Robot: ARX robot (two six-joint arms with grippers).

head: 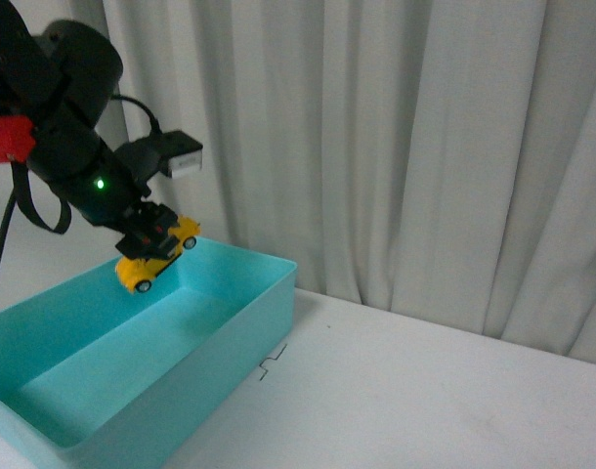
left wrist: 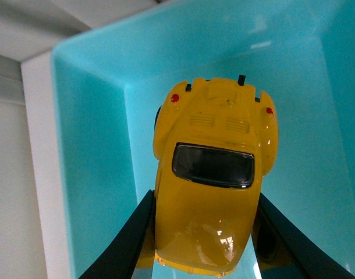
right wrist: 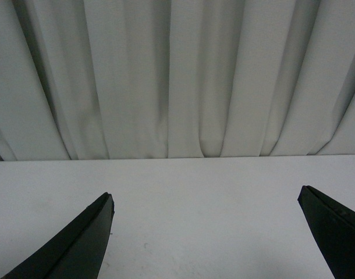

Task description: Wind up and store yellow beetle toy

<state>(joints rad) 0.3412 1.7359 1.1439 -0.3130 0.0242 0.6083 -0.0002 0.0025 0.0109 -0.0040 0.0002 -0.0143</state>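
Left end effector [head: 153,240] clamped on yellow beetle toy [head: 140,275], which hangs nose-down just above teal bin [head: 276,266], far-left end. Wind-up: can't tell. Looks like only lowering and release left. Right end effector [right wrist: 205,193] spread apart, empty, over white surface [right wrist: 183,226].

My right gripper [right wrist: 205,192] stands wide open. Its two dark fingers [right wrist: 78,244] taper to points well apart from each other, one at each edge of my view. Between them lies the white table [right wrist: 49,180], smooth and matte, with one tiny dark speck [right wrist: 145,245] on it near me, closer to one finger than to the other. Whether my fingertips touch the surface I cannot tell. Along the far edge of the table hangs a pale grey curtain [right wrist: 183,75] — its long vertical folds come down to the tabletop and fill the whole far side, some creases deep in shadow, others catching light.
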